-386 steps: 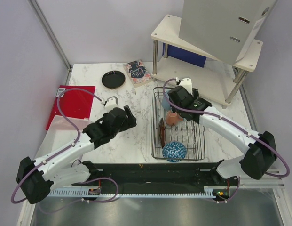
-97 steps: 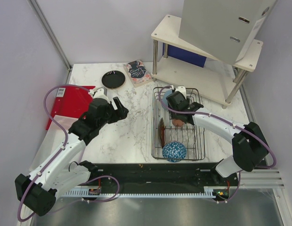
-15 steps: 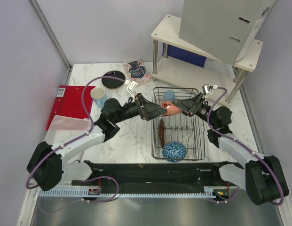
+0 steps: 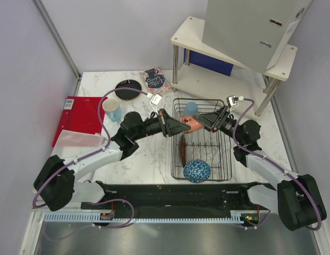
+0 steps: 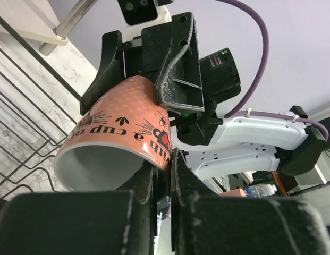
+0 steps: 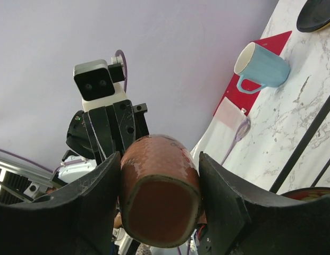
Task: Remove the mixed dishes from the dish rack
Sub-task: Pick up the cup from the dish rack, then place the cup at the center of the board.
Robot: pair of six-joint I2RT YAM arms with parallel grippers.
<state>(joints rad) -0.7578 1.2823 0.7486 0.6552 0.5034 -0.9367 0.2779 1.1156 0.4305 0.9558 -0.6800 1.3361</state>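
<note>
Here's the salmon-pink mug, up in the air over the far half of the dish rack, and both arms have it at once. The right gripper has its two fingers spread wide and pressed flat against the mug's sides, down by the base. The left gripper is all but closed, nipping the rim, one finger inside the mouth and one outside. To me that reads as a hand-over in mid-air, with the mug on its side between the two of them.

How far along? Out on the marble table I count two pieces. A light-blue cup stands upright at the edge of the red mat, and a black plate lies flat at the far end, near the patterned booklet.

Three pieces are in the rack. A second light-blue cup sits at the far end, a red-brown plate stands on edge along the left side, and the blue-and-white patterned bowl is at the near end. No yellowish plate that I can make out.

So I'd call it roughly a third done: two down, one in flight, three to lift out.
</note>
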